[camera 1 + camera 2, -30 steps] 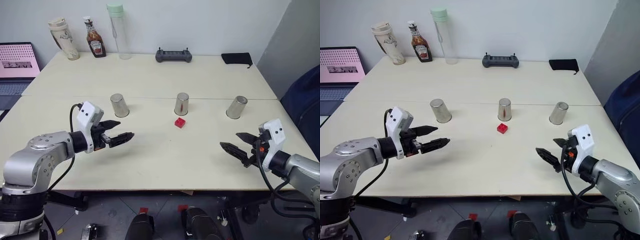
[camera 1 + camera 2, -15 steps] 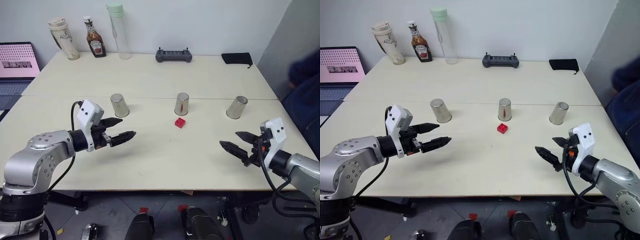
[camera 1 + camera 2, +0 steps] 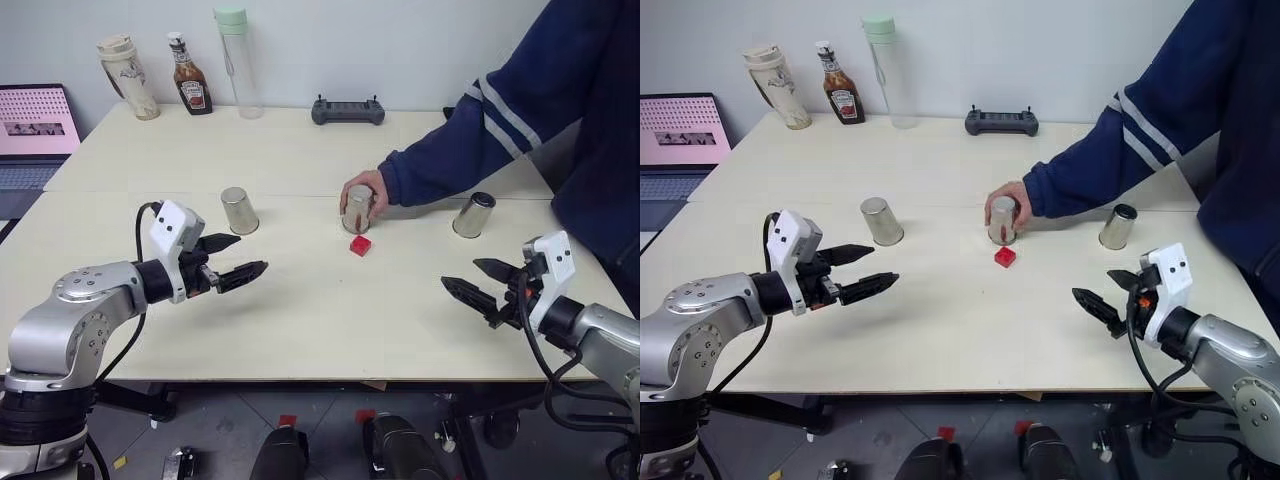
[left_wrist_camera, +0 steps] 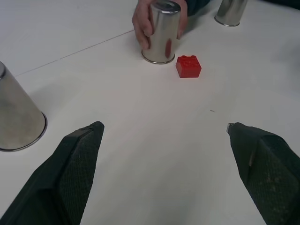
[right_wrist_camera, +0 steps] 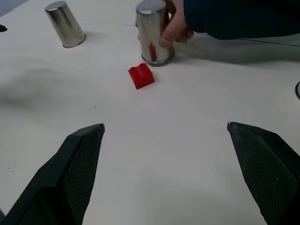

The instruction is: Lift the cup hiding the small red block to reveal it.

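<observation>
Three silvery cups stand upside down in a row across the pale table (image 3: 300,330). A person's hand (image 3: 362,190), reaching in on a dark blue sleeve (image 3: 480,130) from two o'clock, wraps the middle cup (image 3: 356,210). The small red block (image 3: 360,245) lies uncovered on the tabletop just beside that cup's rim, at its six o'clock, apparently not touching it. The left cup (image 3: 238,211) sits at nine o'clock from the middle one, the right cup (image 3: 473,214) at three o'clock, in front of the sleeve.

The left gripper (image 3: 243,257) hovers above the table between eight and nine o'clock from the block, well apart from it, its black fingers spread wide around nothing. The right gripper (image 3: 480,284) hovers at about four o'clock from the block, also spread wide and empty.

The head views alone take in the back edge of the table: a tall clear bottle (image 3: 236,62) with a green cap, a sauce bottle (image 3: 188,77), a beige tumbler (image 3: 126,77), a black controller (image 3: 347,110), and a laptop (image 3: 35,125) off the left side. The left wrist view brings up the studs on the block (image 4: 188,66) and the person's fingers (image 4: 143,29) curled on the cup (image 4: 161,32); the right wrist view shows the block's red reflection on that cup's wall (image 5: 153,35).
</observation>
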